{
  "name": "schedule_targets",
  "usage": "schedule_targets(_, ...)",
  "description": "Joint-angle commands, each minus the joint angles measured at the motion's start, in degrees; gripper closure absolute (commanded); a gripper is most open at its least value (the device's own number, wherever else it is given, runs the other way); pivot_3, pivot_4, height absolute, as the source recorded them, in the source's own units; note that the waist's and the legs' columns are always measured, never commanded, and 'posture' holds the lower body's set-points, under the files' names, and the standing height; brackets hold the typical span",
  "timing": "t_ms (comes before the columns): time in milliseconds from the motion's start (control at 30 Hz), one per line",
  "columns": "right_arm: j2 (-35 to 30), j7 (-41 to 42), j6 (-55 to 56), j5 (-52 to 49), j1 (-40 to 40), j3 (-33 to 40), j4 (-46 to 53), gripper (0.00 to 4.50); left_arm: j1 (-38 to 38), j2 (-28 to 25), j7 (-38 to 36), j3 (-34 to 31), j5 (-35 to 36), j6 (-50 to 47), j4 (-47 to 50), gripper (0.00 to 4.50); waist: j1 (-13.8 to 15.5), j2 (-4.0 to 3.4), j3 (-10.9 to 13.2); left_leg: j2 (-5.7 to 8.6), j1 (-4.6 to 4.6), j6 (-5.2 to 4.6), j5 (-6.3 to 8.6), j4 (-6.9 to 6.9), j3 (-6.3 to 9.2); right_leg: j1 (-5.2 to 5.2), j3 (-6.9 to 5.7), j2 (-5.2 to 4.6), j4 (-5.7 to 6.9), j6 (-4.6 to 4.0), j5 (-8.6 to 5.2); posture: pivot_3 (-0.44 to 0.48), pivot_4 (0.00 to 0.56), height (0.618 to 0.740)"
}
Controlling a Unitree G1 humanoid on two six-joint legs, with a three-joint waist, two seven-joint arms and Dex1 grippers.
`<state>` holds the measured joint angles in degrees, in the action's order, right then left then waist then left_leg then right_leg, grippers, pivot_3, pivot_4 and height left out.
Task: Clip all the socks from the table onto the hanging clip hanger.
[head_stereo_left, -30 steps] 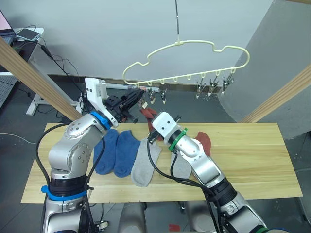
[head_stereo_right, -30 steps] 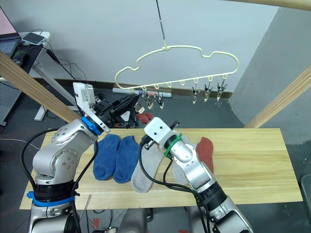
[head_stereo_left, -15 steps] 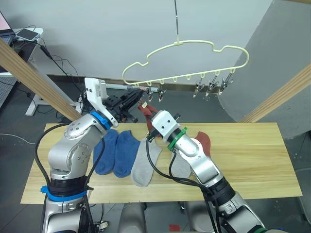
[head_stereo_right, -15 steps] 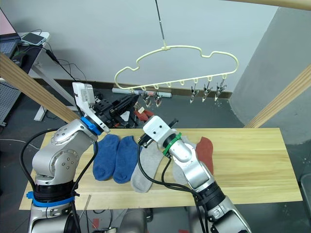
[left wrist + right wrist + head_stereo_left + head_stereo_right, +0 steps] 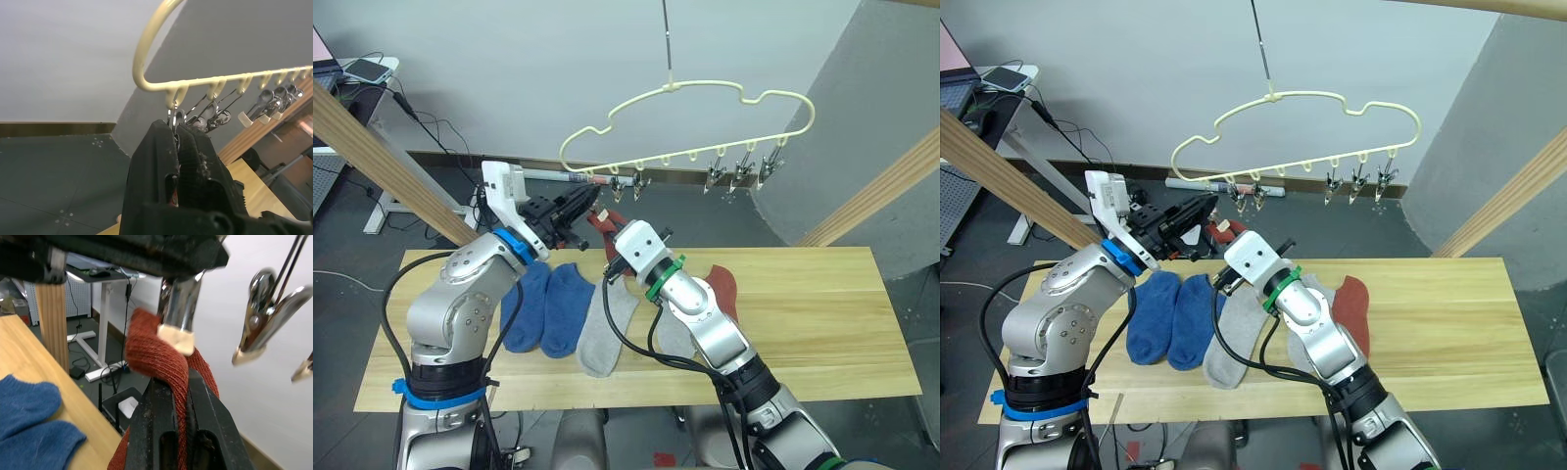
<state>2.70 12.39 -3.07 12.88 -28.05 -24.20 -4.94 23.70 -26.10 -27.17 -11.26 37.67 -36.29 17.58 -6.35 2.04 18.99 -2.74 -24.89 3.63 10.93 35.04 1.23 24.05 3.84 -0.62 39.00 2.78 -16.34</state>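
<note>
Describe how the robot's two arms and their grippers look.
Both arms are rounded silver-grey shells with loose black cables. The left arm has blue rings, the right arm a green ring. Each wrist carries a boxy white camera block, and the left gripper and right gripper have black fingers.

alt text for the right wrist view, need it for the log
The right gripper holds a rust red sock up against a metal clip that the left gripper pinches from above. More clips hang alongside; two blue socks lie on the wooden table below.
</note>
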Motion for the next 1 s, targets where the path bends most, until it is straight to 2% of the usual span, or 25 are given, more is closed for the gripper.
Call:
schedule_targets(33,1.46,0.14,1.95,-0.61,-0.70,-0.06,0.88,4.50,-0.94,-1.21,-0.31,-0.72,-0.14,0.17,2.13,2.88,0.00,0.00,0.00,0.00,0.00,0.00,0.00,0.00,0.00,0.00,0.00,0.00,0.00,0.00,0.00,-0.180,0.349,0.732)
schedule_targets(200,2.19,1.73,2.10,-1.88,-0.79,-0.39,0.54,4.50,-1.39,-1.90,-0.55,-0.50,-0.73,0.63,1.76,1.39,0.04,0.00,0.00,0.00,-0.01,0.00,0.00,0.00,0.00,0.00,0.00,-0.01,0.00,0.00,0.00,-0.179,0.348,0.732)
schedule_targets(233,2.31,2.19,2.06,-2.25,-0.70,-0.41,0.57,3.94,-1.49,-2.03,-0.65,-0.40,-0.93,0.76,1.71,1.04,0.04,0.00,0.00,0.00,0.00,0.00,0.00,0.00,0.00,0.00,0.00,-0.01,0.00,0.00,0.00,-0.177,0.347,0.732)
schedule_targets(300,2.52,3.42,1.51,-2.59,-0.62,-0.79,0.69,3.39,-1.83,-2.53,-0.99,-0.28,-1.69,1.30,1.47,0.46,0.05,0.00,0.00,0.00,0.00,0.00,0.00,0.00,0.01,0.00,-0.01,-0.01,0.01,-0.01,0.00,-0.176,0.346,0.732)
schedule_targets(433,1.67,6.87,-0.97,-2.18,-0.05,-2.67,1.44,1.99,-2.38,-3.03,-1.18,-0.17,-4.41,3.62,0.67,0.42,0.05,0.00,0.00,0.00,0.00,0.00,0.00,0.00,0.02,0.00,-0.03,0.00,0.01,-0.01,0.01,-0.176,0.345,0.732)
schedule_targets(600,-1.91,11.37,-5.58,-3.41,4.11,-3.04,10.53,1.99,-4.10,-3.30,-2.37,1.06,-8.55,8.19,1.24,0.42,0.19,0.00,0.00,0.00,-0.01,0.00,0.00,-0.01,0.02,0.00,-0.03,-0.01,0.00,-0.01,0.01,-0.177,0.345,0.732)
schedule_targets(733,-9.89,19.00,-12.90,-7.65,9.06,-0.76,25.35,1.99,-6.09,-2.09,-2.89,3.17,-12.24,14.12,3.22,0.42,0.46,0.00,0.00,0.06,-0.02,0.00,0.00,0.00,0.01,0.00,-0.04,-0.11,0.01,0.00,0.00,-0.183,0.351,0.732)
schedule_targets(800,-14.50,23.34,-17.43,-12.58,11.18,2.13,32.86,1.99,-7.20,-1.58,-3.74,4.63,-14.12,17.70,3.74,0.42,0.78,-0.01,0.01,0.07,-0.03,0.00,0.00,0.00,0.02,-0.01,-0.05,-0.12,-0.01,0.00,0.00,-0.189,0.354,0.732)
schedule_targets(867,-20.58,28.19,-22.41,-20.43,13.46,8.88,40.83,1.99,-8.45,-0.09,-3.34,6.05,-15.89,21.10,4.31,0.42,0.88,-0.03,0.02,0.07,-0.03,0.00,0.00,0.00,0.01,-0.02,-0.05,-0.13,-0.02,0.00,0.00,-0.192,0.355,0.732)
schedule_targets(1000,-28.22,31.24,-30.08,-31.87,12.68,21.35,47.20,1.99,-9.47,3.52,-1.50,8.29,-18.29,24.59,4.46,0.42,1.12,-0.02,0.04,0.08,-0.02,-0.01,0.00,0.03,0.00,-0.05,-0.04,-0.10,-0.02,0.01,0.00,-0.213,0.358,0.732)
